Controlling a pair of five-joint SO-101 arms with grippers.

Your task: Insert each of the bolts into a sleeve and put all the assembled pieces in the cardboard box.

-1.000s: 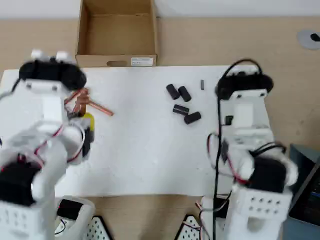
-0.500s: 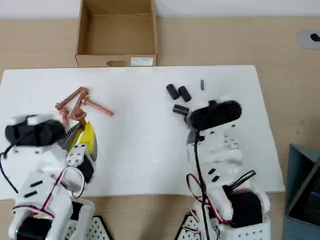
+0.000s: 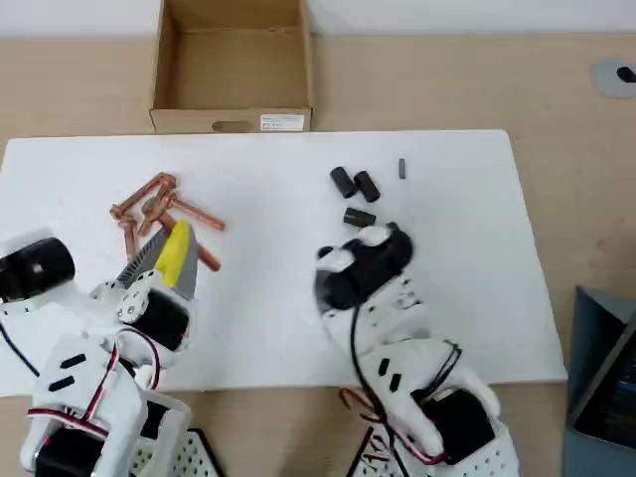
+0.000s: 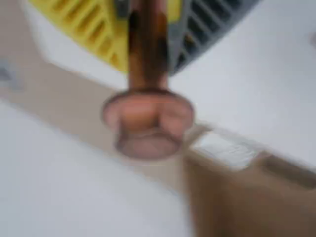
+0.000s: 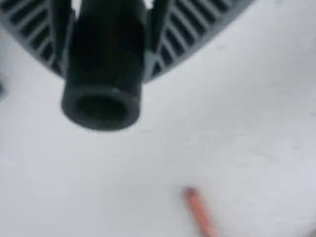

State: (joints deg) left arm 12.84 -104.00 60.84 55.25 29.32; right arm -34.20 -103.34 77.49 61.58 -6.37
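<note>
**Both parts in hand, mating not yet done**

Left tool (image 4: pixel 148 29): closed on a copper bolt (image 4: pixel 148 98). It grips the shank between the yellow and grey fingers, so the hex head sticks out free. Judgement: a shank grip like this suits carrying. The far end of the shank is hidden, so I cannot tell how much of it is free to enter a bore.

Right tool (image 5: pixel 111 29): clamped around a black sleeve (image 5: pixel 101 84). The open bore faces outward, clear of the fingers. Judgement: gripping the body keeps the mouth free to take the shank.

High view:
- The left arm is at 8 o'clock, with its yellow finger (image 3: pixel 177 253) just beside the heap of spare bolts (image 3: pixel 154 204) at 9–10 o'clock.
- The right arm is at 5–6 o'clock, and its front end is near the spare sleeves (image 3: pixel 355 186) at 1 o'clock.
- A small dark pin (image 3: pixel 401 169) lies just beyond them.
- All of these rest on the white mat (image 3: pixel 278 298), which covers the tan surface (image 3: pixel 447 79).

The right wrist view also shows one loose bolt (image 5: pixel 200 212) on the mat.

The cardboard box (image 3: pixel 231 120) is at 12 o'clock, open side up, with nothing visible inside. Judgement: no assembled piece has been delivered, so the task is at an early stage. The two tools are well apart, so the next step needs bolt and bore brought onto one line. A small tilt could jam the shank at the sleeve rim.
</note>
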